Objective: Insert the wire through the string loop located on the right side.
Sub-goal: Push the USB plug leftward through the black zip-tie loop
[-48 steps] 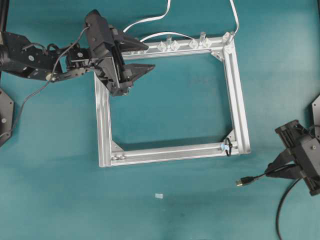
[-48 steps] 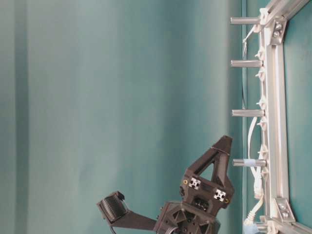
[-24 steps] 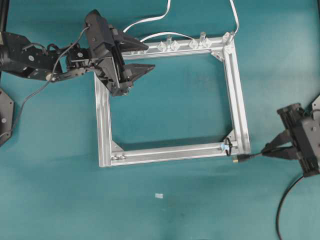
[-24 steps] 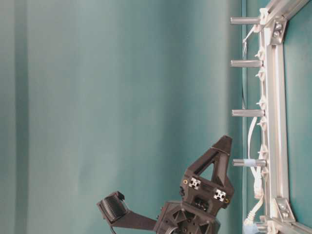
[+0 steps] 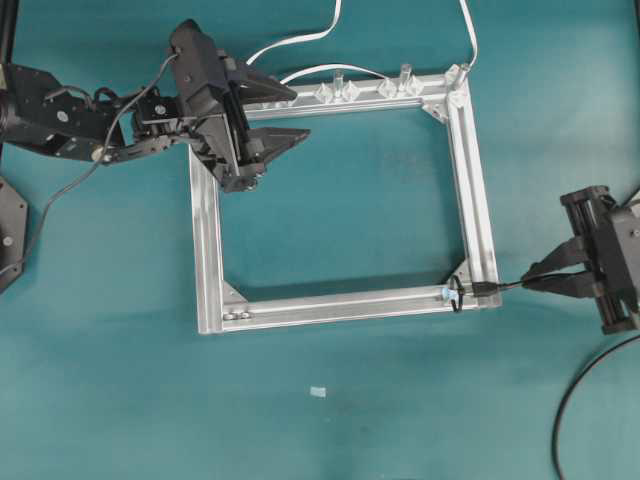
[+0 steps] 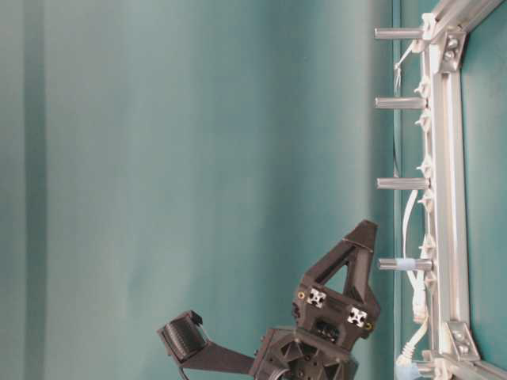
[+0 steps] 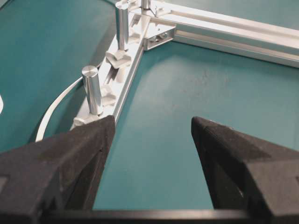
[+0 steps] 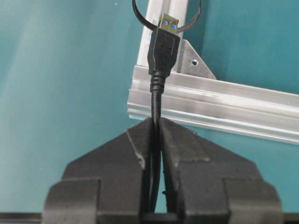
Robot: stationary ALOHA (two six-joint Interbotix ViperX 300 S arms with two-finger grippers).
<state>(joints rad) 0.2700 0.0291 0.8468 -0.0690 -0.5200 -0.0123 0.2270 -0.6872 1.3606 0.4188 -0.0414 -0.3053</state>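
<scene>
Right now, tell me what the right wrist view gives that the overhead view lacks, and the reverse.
Right wrist alone: the wire's metal plug tip at the string loop. Overhead alone: the whole aluminium frame, the open left gripper and the white cable. Both: wire, loop, frame corner.

The string loop [image 8: 167,23] runs off the wrist picture's top edge — only its lower arc shows — and the wire [image 8: 157,100] disappears between the closed jaws.
</scene>
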